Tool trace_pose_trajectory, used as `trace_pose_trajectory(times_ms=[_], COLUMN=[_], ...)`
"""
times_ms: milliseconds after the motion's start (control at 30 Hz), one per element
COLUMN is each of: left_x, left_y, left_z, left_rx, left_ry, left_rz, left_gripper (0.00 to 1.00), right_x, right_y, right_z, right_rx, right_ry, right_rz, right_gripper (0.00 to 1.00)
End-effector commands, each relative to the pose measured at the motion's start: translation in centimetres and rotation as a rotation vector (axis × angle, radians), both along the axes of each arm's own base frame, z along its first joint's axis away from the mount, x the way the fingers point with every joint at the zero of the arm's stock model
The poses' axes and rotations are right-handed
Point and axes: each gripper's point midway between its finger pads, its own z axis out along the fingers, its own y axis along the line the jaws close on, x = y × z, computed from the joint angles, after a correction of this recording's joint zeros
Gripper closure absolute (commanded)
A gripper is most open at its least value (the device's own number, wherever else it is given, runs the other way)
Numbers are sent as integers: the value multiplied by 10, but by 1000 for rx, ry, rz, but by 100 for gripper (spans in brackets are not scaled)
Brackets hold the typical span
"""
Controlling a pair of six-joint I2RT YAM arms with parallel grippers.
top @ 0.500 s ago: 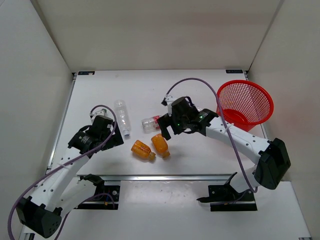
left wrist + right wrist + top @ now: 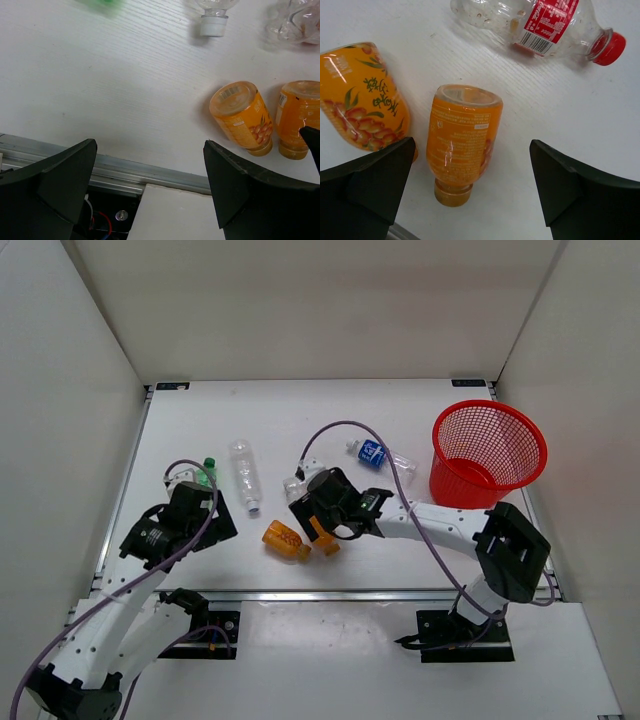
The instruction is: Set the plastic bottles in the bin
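- The right gripper (image 2: 470,172) hangs with its black jaws spread wide and empty, one on each side of a stubby orange plastic bottle (image 2: 463,134) lying on its side. That straddle looks like the set-up for closing across the bottle's body.
- A second stubby orange bottle (image 2: 364,97) lies just beside the first on the white table (image 2: 300,410). It is close enough that the near finger may nudge it on the way down.
- A crushed clear bottle with a red label and red cap (image 2: 542,24) lies just beyond the pair.
- The left gripper (image 2: 150,175) is likewise wide open and holds nothing. It sits near the table's front rail, apart from every bottle (probably kept out of the right arm's way).
- Still on the table are a tall clear bottle (image 2: 243,475), a small green bottle (image 2: 208,467) and a clear bottle with a blue label (image 2: 375,453).
- The round red mesh bin (image 2: 490,403) stands at the far right, well apart from the orange pair. From above, no bottle can be made out inside it.
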Motion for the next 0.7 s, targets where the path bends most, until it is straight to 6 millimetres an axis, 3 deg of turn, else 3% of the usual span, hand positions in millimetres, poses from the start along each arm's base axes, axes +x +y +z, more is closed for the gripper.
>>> trace_pose_trajectory(times_ms=[0, 267, 367, 433, 467, 500, 567, 667], left_x=[-5, -8, -6, -8, -8, -7, -7, -5], left_y=[2, -1, -3, -1, -2, -2, -1, -4], left_z=[-3, -2, 0, -1, -2, 2, 2, 1], left_rx=[-14, -24, -41, -37, -38, -43, -43, -49], left_ry=[5, 12, -2, 2, 3, -6, -5, -9], left_rz=[16, 15, 15, 21, 21, 21, 27, 12], left_gripper=[1, 1, 1, 2, 1, 1, 1, 2], right_x=[18, 12, 10, 13, 15, 16, 16, 29], right_y=[4, -6, -8, -9, -9, -10, -10, -19], right_z=[0, -36, -44, -45, -39, -35, -14, 51], right_rx=[93, 107, 120, 118, 123, 128, 141, 222], right_ry=[-55, -22, -21, -20, -38, -38, -64, -148], right_rz=[-114, -183, -180, -178, -182, -188, -192, -212], right_gripper=[5, 16, 35, 36, 45, 59, 70, 72])
